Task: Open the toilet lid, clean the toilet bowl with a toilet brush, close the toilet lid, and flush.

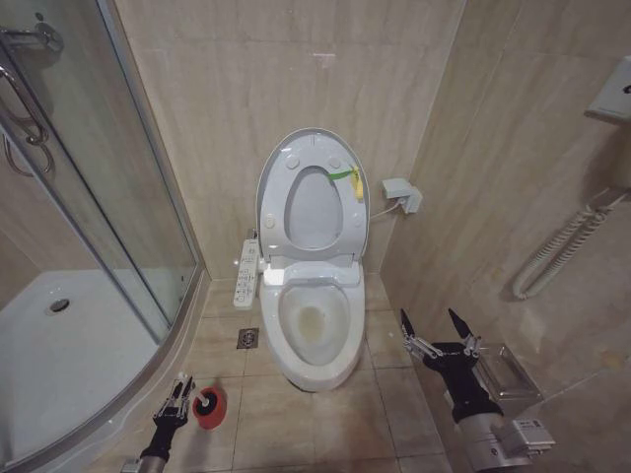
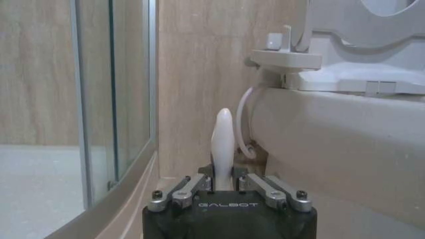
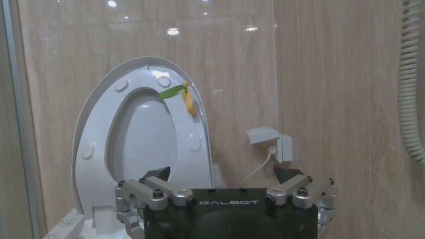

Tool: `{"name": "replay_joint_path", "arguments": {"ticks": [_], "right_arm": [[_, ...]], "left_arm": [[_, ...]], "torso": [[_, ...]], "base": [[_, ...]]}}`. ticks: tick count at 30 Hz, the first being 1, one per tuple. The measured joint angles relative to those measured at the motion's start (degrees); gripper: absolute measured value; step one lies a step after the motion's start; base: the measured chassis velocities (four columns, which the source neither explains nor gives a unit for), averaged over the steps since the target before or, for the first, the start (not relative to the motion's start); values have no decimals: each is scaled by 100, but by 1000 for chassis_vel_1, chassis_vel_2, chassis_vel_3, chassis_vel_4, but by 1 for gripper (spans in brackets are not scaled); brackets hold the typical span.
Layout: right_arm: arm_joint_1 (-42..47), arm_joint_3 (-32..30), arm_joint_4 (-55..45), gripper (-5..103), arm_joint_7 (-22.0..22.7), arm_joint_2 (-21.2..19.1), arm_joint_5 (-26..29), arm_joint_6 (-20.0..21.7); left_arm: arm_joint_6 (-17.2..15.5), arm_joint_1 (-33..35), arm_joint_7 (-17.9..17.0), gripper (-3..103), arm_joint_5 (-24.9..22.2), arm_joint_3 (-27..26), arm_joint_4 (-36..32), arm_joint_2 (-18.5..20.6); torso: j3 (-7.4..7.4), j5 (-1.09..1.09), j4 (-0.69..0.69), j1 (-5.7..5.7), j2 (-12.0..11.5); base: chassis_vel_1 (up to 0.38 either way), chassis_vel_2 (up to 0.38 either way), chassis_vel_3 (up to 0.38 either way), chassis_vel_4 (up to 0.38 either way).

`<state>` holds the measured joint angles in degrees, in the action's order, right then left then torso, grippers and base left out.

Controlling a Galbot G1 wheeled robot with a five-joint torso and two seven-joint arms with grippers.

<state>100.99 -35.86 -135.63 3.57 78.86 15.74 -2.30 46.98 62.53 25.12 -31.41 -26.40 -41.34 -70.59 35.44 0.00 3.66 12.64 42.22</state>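
Note:
The toilet lid (image 1: 314, 212) (image 3: 143, 134) stands raised against the back wall, and the ring seat (image 1: 281, 197) is up in front of it. Below them the white toilet bowl (image 1: 340, 347) is uncovered, with yellowish water at its bottom. Low on the floor at the left, the red cup holder (image 1: 211, 410) holds the toilet brush's dark head. My left gripper (image 1: 181, 386) (image 2: 224, 181) is shut on the brush's thin white handle (image 2: 223, 139), beside the bowl's outer wall (image 2: 332, 144). My right gripper (image 1: 430, 325) (image 3: 222, 174) hangs open and holds nothing, to the right of the bowl.
A curved glass shower enclosure (image 1: 118, 217) bounds the left side. A long button panel (image 1: 245, 271) sticks out at the bowl's left, with a floor drain (image 1: 247, 338) below it. A wall fitting (image 1: 400, 193), a coiled hose (image 1: 562, 251) and a metal holder (image 1: 508, 370) are on the right.

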Motion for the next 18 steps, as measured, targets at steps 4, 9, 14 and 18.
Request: {"name": "replay_joint_path", "arguments": {"ticks": [4,9,14,18], "right_arm": [[0,0,0,100,0,0,0,0],[0,0,0,100,0,0,0,0],[0,0,0,100,0,0,0,0],[0,0,0,100,0,0,0,0]], "left_arm": [[-6,83,-83,19,9,2,-121,-8],[-12,192,-261,19,15,-9,-225,4],[-30,261,-462,28,37,-8,-287,13],[-26,322,-498,56,138,-57,-365,4]], "torso": [[0,-1,0,0,0],[0,-1,0,0,0],[1,-1,0,1,-1],[1,-2,1,1,-1]], "base": [[0,0,0,0],[0,0,0,0],[0,0,0,0],[0,0,0,0]]}}
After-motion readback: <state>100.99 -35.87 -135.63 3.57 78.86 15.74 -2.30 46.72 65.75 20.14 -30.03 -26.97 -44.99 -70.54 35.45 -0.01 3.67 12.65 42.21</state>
